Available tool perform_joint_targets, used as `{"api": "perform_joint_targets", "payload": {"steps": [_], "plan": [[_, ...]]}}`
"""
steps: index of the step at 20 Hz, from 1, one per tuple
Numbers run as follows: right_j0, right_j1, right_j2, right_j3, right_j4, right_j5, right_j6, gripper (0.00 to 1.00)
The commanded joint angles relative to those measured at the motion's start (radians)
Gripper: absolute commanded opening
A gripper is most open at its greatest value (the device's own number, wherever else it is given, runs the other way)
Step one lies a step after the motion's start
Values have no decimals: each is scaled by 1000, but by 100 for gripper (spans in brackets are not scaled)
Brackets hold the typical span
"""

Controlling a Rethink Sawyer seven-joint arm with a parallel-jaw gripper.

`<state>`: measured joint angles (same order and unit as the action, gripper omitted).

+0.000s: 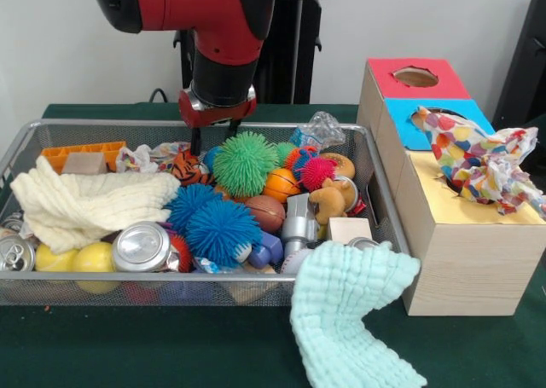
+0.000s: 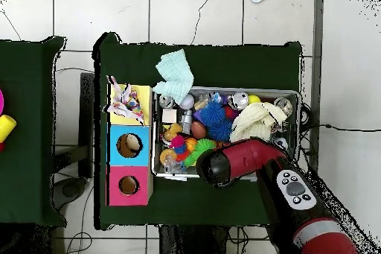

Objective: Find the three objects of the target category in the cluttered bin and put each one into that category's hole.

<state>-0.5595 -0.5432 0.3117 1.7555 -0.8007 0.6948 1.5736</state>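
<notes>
Mint-green cloth (image 1: 351, 313) droops over the wire bin's (image 1: 196, 287) near rim onto the table, covering that corner's contents, while a cream knitted cloth (image 1: 85, 202) blankets the left part, with soda cans (image 1: 141, 246) and yellow balls (image 1: 94, 257) peeking beneath. Beside the bin, the wooden box's (image 1: 465, 256) nearest hole is stuffed with a patterned cloth (image 1: 482, 162), the blue and red holes standing open. Farthest back, the gripper (image 1: 214, 134) hangs over the crowded far rim beside the green spiky ball (image 1: 245, 162); its fingers are spread.

I'm seeing a wire-mesh metal bin (image 1: 367, 162), shiny metal cans (image 1: 141, 246), spiky rubbery balls (image 1: 244, 162), soft knitted cloths (image 1: 85, 202), and a matt wooden box (image 1: 461, 256) at three o'clock.
</notes>
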Motion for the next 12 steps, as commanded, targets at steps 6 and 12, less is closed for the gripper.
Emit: {"api": "perform_joint_targets", "payload": {"steps": [6, 12], "plan": [[25, 35, -36, -124, -100, -16, -38, 100], [49, 42, -65, -156, -125, 16, -50, 100]]}}
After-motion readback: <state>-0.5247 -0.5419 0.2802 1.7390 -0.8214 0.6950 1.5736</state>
